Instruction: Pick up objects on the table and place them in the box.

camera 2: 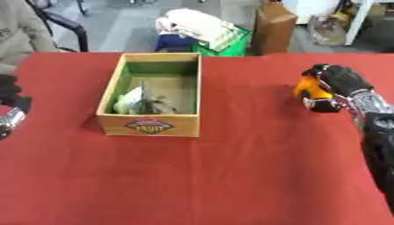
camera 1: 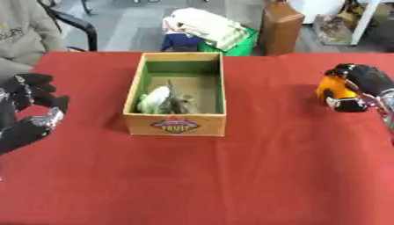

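Red cloth smooth over counter (camera 1: pixel 231 176), open rectangular wooden box (camera 1: pixel 175 124) mid-counter with pale green and grey items (camera 1: pixel 163 101) inside, rounded orange object (camera 2: pixel 309 91) at right, right hand (camera 2: pixel 338 85) fingers curled round it, left hand (camera 1: pixel 27 112) at left edge, fingers relaxed apart.

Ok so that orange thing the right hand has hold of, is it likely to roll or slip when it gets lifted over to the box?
The orange object looks rounded and smooth, so it would probably roll if released on the flat red cloth. The right hand curls around it, so slipping seems less likely. It appears rigid, probably not floppy. Its weight cannot be told.
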Motion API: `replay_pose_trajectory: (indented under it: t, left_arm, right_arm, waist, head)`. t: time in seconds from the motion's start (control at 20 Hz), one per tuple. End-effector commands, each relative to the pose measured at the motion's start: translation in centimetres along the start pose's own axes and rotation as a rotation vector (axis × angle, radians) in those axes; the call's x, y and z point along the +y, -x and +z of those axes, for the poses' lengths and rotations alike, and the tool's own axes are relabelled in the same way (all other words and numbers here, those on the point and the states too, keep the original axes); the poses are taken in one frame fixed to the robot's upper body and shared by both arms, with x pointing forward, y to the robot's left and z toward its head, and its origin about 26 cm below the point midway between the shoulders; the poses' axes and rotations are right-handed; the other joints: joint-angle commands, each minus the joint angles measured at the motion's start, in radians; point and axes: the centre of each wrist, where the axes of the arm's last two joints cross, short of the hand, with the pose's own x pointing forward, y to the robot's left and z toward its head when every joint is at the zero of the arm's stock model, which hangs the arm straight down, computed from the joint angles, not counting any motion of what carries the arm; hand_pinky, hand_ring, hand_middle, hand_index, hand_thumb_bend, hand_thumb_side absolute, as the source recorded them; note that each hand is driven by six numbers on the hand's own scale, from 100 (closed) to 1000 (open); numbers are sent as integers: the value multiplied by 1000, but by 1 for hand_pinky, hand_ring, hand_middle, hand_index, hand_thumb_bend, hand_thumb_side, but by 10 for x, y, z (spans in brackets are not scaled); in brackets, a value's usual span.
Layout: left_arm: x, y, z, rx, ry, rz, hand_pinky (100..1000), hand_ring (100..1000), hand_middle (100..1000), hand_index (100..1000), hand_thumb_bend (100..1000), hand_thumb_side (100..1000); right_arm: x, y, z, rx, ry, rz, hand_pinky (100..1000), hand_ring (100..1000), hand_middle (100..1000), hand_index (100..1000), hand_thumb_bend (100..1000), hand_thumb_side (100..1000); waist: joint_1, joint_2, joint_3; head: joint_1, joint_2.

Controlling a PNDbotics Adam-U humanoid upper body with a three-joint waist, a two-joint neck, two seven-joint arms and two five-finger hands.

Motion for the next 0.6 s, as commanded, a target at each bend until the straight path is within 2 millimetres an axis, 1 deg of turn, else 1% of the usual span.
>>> replay_pose_trajectory:
  t: [0.05, 0.1, 0.15, 0.2, 0.3, 0.45, 0.6]
  left_arm:
    - [12, -8, -3, -28, -7, -38, 613, 585, 574, 741, 330, 183]
    - [12, -8, -3, -28, -6, -38, 612, 585, 574, 742, 330, 183]
    - [12, -7, -3, -28, -6, -37, 612, 585, 574, 742, 329, 183]
    - [12, -7, -3, -27, -6, -37, 612, 586, 574, 742, 329, 183]
    - [12, -7, -3, -27, -7, -37, 612, 586, 574, 742, 330, 183]
    - [12, -7, -3, -27, -8, -37, 612, 586, 574, 742, 330, 183]
    - [12, -7, -3, -27, -8, -36, 612, 586, 574, 741, 330, 183]
  right_arm:
    - [-14, 11, -2, -4, 47, 65, 159, 392, 472, 567, 100, 273]
    - [-14, 11, -2, -8, 54, 75, 102, 335, 432, 511, 100, 257]
    - [-13, 11, -1, -12, 59, 83, 100, 314, 412, 487, 100, 254]
    - [-13, 11, -1, -15, 64, 90, 100, 271, 370, 446, 100, 248]
    - [-13, 10, -2, -21, 84, 98, 100, 211, 312, 391, 100, 239]
    - [-18, 10, -5, -40, 140, 96, 100, 186, 287, 365, 100, 229]
    - [-36, 8, -14, -84, 230, 91, 100, 181, 279, 359, 100, 221]
  waist:
    - [-1, -17, 1]
    - [-1, -17, 1]
    - [-1, -17, 0]
    - [-1, -17, 0]
    - [-1, -17, 0]
    - [-1, -17, 0]
    - [-1, -18, -1]
  head:
    - [-1, -4]
    - [-2, -4]
    - [-1, -4]
    - [-1, -4]
    - [-1, -4]
    - [-1, -4]
    - [-1, -2]
